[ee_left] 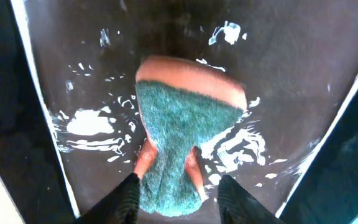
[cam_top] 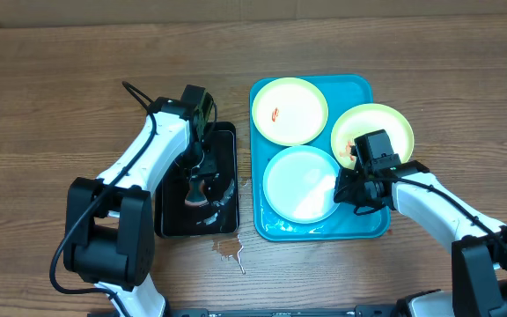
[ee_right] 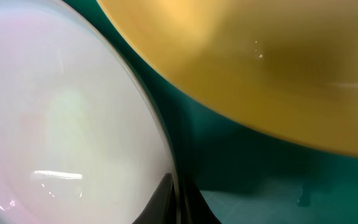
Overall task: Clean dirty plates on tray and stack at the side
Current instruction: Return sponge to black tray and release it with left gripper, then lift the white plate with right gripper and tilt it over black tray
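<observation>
The left gripper (ee_left: 179, 198) hung over the black tray (cam_top: 227, 141) of water, its jaws opening to let go of a sponge (ee_left: 188, 118), green scouring face up. From there the plates lay to its right, across the rim of the blue tray (cam_top: 359, 88). The near plate (cam_top: 299, 183) was closest and looked clean. The far plate (cam_top: 289, 110) and right plate (cam_top: 385, 123) showed red smears. The right gripper (cam_top: 352, 192) sat at the near plate's right rim, jaws almost together and, I judged, pinching it. The next wipe would need the sponge carried rightwards.
</observation>
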`<action>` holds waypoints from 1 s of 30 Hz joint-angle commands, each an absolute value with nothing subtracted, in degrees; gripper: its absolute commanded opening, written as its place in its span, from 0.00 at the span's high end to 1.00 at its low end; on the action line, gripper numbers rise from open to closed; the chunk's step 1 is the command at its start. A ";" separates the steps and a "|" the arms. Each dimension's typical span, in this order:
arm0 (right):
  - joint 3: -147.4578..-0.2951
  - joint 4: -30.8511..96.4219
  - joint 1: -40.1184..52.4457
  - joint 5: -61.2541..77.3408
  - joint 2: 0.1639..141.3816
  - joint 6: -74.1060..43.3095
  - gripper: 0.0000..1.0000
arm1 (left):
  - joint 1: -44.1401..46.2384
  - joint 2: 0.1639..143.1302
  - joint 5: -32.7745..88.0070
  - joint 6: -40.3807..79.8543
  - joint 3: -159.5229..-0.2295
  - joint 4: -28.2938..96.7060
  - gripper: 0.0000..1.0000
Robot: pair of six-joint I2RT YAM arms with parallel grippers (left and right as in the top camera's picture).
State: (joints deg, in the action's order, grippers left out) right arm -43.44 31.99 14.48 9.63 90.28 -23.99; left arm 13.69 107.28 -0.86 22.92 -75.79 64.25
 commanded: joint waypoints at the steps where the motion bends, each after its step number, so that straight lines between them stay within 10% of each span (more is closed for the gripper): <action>1: -44.18 34.96 14.13 6.02 90.67 -23.81 0.96 | 11.70 107.11 1.37 21.76 -80.40 67.24 0.55; 13: -70.72 58.70 17.91 4.89 90.65 -16.43 0.96 | -2.22 104.14 3.27 17.06 -102.08 83.70 0.42; 17: -80.68 63.53 22.41 1.98 90.65 -14.74 0.96 | -6.66 102.15 3.29 16.69 -106.30 84.25 0.00; 30: -85.80 54.85 47.00 -22.59 93.17 -14.11 0.96 | -10.70 100.60 4.08 16.71 -107.04 85.45 0.00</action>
State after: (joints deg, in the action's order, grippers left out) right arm -84.40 56.47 42.46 -13.85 91.48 -14.39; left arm -10.72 101.36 3.25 17.78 -106.13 85.41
